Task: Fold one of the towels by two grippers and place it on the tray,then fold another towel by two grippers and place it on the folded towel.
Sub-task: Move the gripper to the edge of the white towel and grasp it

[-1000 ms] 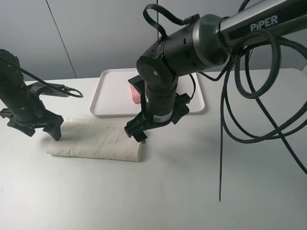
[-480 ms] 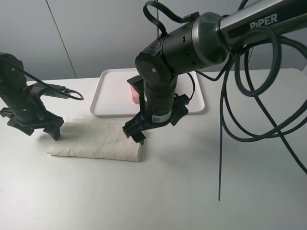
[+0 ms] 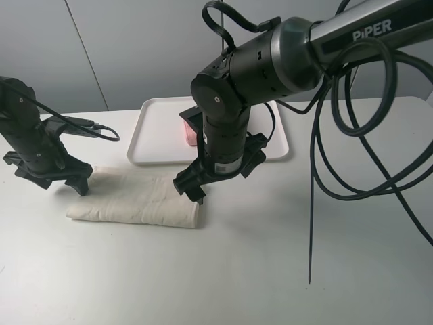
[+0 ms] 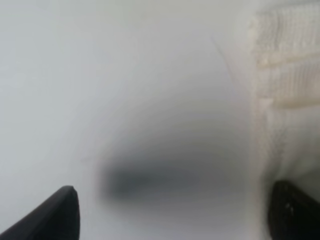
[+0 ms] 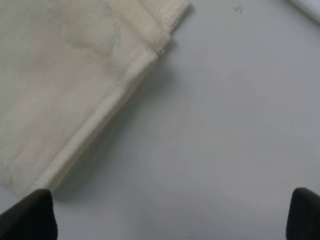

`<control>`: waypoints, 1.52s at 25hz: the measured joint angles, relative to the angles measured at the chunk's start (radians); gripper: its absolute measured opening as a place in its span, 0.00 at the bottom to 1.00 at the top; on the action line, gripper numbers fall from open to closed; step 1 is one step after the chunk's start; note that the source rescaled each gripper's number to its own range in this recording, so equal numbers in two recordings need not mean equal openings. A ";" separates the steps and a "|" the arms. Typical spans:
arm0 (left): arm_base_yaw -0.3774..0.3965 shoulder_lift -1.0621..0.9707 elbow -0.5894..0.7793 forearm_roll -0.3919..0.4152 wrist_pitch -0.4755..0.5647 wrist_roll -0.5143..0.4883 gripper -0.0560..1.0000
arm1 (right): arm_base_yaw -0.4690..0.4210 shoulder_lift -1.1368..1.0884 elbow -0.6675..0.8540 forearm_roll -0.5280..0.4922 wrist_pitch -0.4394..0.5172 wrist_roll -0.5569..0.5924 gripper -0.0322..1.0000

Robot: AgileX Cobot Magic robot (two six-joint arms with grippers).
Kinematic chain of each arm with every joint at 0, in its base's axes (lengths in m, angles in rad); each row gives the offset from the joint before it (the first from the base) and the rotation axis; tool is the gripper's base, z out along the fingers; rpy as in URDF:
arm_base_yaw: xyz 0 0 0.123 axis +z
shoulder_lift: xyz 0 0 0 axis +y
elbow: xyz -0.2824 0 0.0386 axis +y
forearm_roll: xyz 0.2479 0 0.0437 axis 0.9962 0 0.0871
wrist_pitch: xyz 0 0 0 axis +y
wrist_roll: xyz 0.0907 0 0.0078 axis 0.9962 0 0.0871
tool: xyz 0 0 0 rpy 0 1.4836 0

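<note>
In the high view, the folded cream towel (image 3: 135, 198) lies on the surface (image 3: 270, 271) at lower left, below the tray (image 3: 155, 135) that holds the pink towel (image 3: 190, 133). The left fingers (image 3: 81, 185) and the right fingers (image 3: 194, 191) stand spread at its two ends. The left wrist view shows the fingers wide apart and empty beside the towel's edge. The right wrist view shows the same above one towel corner.

Left arm (image 3: 26, 132) bent over near left edge of desk (image 3: 270, 271). Left gripper (image 3: 63, 183) points down, jaws spread wide, fingertips seemingly just above surface; wrist view blurred. Right arm (image 3: 270, 61) extends from far right corner. Right gripper (image 3: 222, 172) hangs low mid-desk, jaws wide apart.
</note>
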 joint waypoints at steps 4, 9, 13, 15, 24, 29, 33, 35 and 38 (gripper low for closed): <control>0.000 0.018 -0.009 -0.013 0.002 0.000 0.97 | 0.000 0.000 0.000 0.000 0.000 -0.009 1.00; 0.000 0.022 -0.010 -0.017 0.002 0.000 0.97 | 0.000 0.000 0.000 0.000 0.002 -0.011 1.00; 0.000 0.030 -0.016 -0.019 0.008 0.000 0.97 | 0.000 0.000 0.000 0.010 0.002 -0.011 1.00; 0.000 0.034 -0.016 -0.019 0.010 0.000 0.97 | 0.000 0.000 0.000 0.027 0.004 -0.011 1.00; 0.000 0.037 -0.016 -0.022 0.012 0.000 0.97 | 0.000 0.000 -0.002 0.089 -0.018 0.070 1.00; 0.000 0.037 -0.016 -0.024 0.012 0.000 0.97 | 0.000 0.005 -0.026 0.105 -0.035 0.112 1.00; 0.000 0.037 -0.016 -0.024 0.012 0.000 0.97 | 0.000 0.053 -0.082 0.150 -0.033 0.100 1.00; 0.000 0.037 -0.016 -0.024 0.012 0.000 0.97 | 0.000 0.083 -0.109 0.162 -0.030 0.095 1.00; 0.000 0.037 -0.016 -0.024 0.012 0.000 0.97 | 0.000 0.115 -0.140 0.162 -0.030 0.105 1.00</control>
